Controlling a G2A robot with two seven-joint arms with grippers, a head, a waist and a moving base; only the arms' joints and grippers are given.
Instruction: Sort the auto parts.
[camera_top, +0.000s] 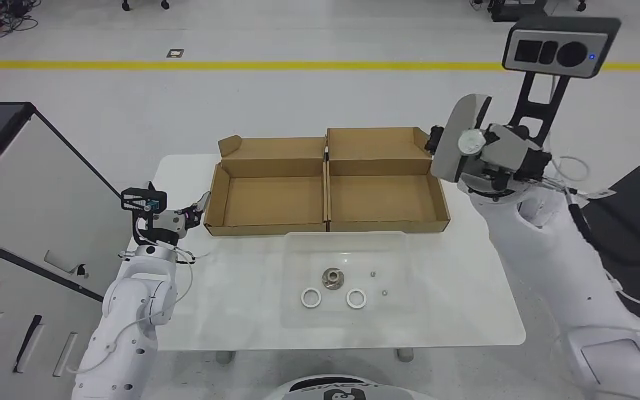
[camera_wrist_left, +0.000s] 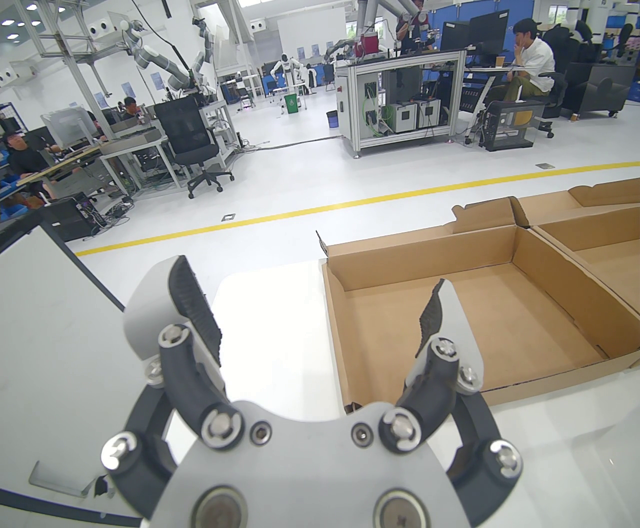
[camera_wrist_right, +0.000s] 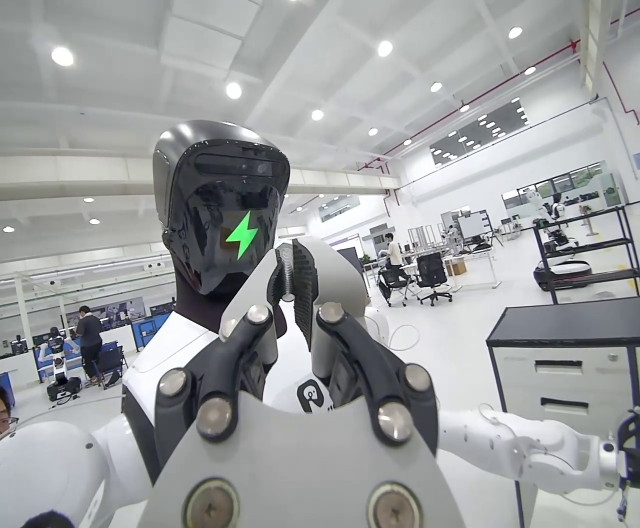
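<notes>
1 metal hub (camera_top: 328, 276) and 2 white rings (camera_top: 312, 297) lay unsorted in a clear tray (camera_top: 400, 250) near the table's (camera_top: 240, 300) front edge. 2 cardboard boxes (camera_top: 270, 200) behind likely served as bins. Left gripper (camera_wrist_left: 308, 277) hung spread at the left edge; right gripper (camera_wrist_right: 290, 250), pressed together, sat high, clear of the work.

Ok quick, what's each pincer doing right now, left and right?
Left pincer: open, holding nothing.
Right pincer: closed on a small ribbed metal part.

1. My left gripper (camera_wrist_left: 315, 295) sits low, level, fingers spread wide.
2. My right gripper (camera_wrist_right: 289, 257) is raised, turned back toward me, fingers pinched on a small ribbed metal part (camera_wrist_right: 286, 274).
</notes>
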